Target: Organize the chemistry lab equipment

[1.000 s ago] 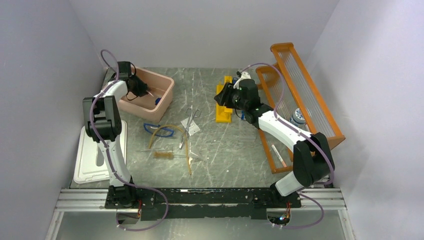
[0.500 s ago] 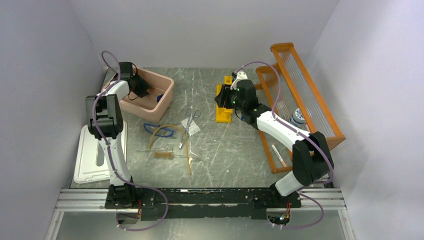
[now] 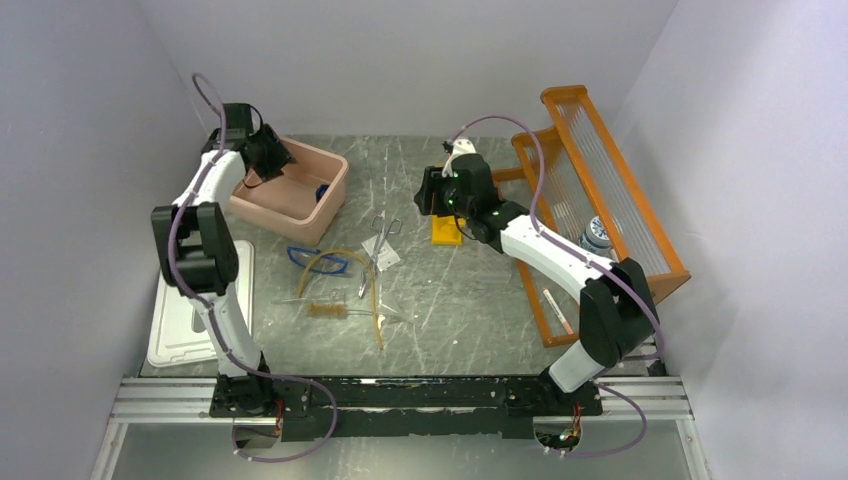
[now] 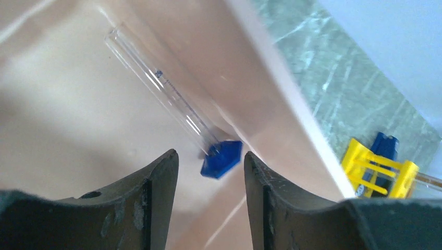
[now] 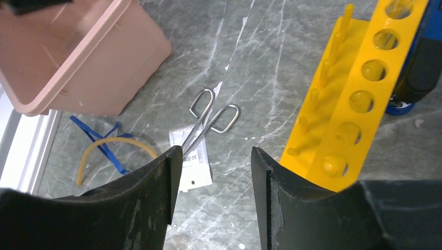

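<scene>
Down in the pink tub (image 4: pixel 62 130), one clear glass tube (image 4: pixel 167 94) lies slanted against the wall, with its blue cap (image 4: pixel 221 159) at the low end. Left gripper (image 3: pixel 272 155) hangs above it, jaws apart, nothing between them.

Tube reads as light, stiff, slick and breakable. If it needs a regrip, I'd take it mid-length, across the barrel, with a soft squeeze.

Rest of the kit is out on the tabletop (image 5: pixel 250 52). Metal scissors (image 5: pixel 208 122) lie flat, shanks over the white packet (image 5: pixel 194 164). They're rigid and thin, so pinch at the shank near the pivot.

Blue-framed goggles (image 5: pixel 99 138) and amber tubing (image 5: pixel 112 141) overlap just beside the tub. The tubing looks floppy and will trail, so grab near the middle. Wire brush (image 3: pixel 328 311) sits nearer the arm bases.

Right gripper (image 5: pixel 216 151) is over the scissors, beside the yellow rack (image 5: pixel 354 104), jaws parted and empty.
</scene>
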Tool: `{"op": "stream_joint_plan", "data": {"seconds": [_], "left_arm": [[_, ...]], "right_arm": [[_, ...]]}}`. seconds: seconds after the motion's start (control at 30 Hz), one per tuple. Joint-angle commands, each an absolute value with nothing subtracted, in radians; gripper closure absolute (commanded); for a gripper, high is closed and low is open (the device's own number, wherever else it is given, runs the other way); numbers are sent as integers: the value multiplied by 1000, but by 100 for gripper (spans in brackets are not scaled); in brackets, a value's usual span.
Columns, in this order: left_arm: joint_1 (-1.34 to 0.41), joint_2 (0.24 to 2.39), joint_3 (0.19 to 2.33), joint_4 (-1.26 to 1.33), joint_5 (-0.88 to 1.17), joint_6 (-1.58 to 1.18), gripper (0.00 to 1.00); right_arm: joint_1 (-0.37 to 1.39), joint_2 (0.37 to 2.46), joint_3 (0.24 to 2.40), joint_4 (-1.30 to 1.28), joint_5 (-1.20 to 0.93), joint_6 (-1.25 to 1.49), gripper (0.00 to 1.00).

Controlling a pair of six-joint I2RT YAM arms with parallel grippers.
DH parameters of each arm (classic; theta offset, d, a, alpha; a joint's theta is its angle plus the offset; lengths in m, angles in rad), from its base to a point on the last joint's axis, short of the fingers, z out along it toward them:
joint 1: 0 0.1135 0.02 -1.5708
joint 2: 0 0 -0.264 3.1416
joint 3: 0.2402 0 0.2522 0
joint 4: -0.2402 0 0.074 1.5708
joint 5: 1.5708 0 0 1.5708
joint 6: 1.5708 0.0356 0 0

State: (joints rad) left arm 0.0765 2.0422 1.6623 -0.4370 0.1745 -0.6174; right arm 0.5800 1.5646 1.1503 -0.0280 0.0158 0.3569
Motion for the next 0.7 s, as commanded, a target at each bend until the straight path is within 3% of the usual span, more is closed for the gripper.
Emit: {"op": "stream_joint_plan", "data": {"seconds": [0.0, 0.23, 0.37, 0.47, 0.67], "left_arm": [[57, 1850, 1635, -471, 189, -473, 46], [-35, 1567, 1440, -438, 209, -362, 43], [-72, 1419, 1319, -431, 232, -329, 43], [-125, 1319, 1225, -405, 246, -279, 43], [-212, 1259, 1128, -405, 232, -237, 43]], "right_arm": [[638, 1615, 1201, -109, 37, 325, 45], [755, 1721, 1182, -48, -91, 337, 46], [794, 1817, 1195, 37, -145, 353, 54], [809, 1896, 1253, 17, -84, 420, 59], [819, 2017, 1396, -148, 62, 595, 55]]}}
